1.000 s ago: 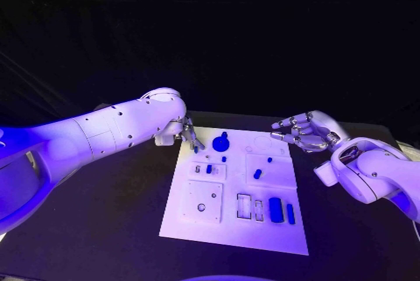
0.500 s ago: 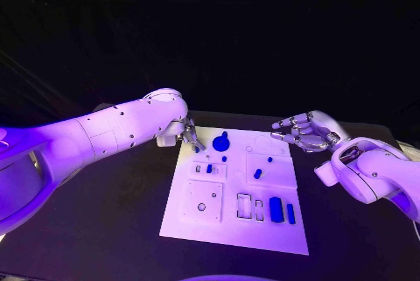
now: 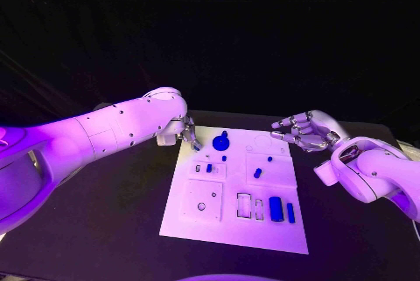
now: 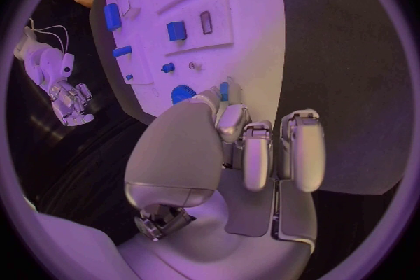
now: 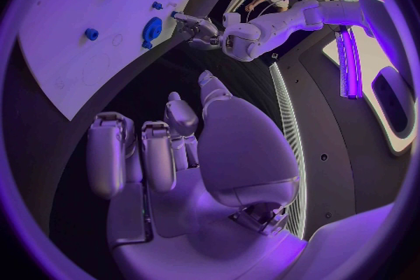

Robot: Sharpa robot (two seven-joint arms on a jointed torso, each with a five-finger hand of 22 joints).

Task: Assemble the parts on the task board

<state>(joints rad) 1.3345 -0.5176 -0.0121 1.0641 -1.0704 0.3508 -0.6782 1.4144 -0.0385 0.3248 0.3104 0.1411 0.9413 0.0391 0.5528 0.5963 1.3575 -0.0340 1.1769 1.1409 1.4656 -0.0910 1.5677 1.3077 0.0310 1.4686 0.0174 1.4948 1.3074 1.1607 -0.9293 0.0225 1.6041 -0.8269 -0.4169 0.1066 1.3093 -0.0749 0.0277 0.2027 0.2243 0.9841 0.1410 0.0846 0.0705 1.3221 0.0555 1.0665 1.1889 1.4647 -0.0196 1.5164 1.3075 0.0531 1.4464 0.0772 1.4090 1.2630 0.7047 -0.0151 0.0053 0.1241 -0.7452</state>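
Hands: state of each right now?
Left hand: fingers curled, holding a small blue part, at the task board's far-left corner.
Right hand: fingers curled, holding nothing, off the board's far-right corner.

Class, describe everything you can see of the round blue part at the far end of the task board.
The round blue part is a disc with a small stub pointing away from the robot, and it looks like plastic. It lies flat near the far edge of the white task board, left of its middle. The left hand hovers close beside it; no contact shows. In the left wrist view it lies just beyond that hand's fingertips.

White task board [image 3: 229,232] flat mid-table, small blue parts [image 3: 275,209] scattered on it
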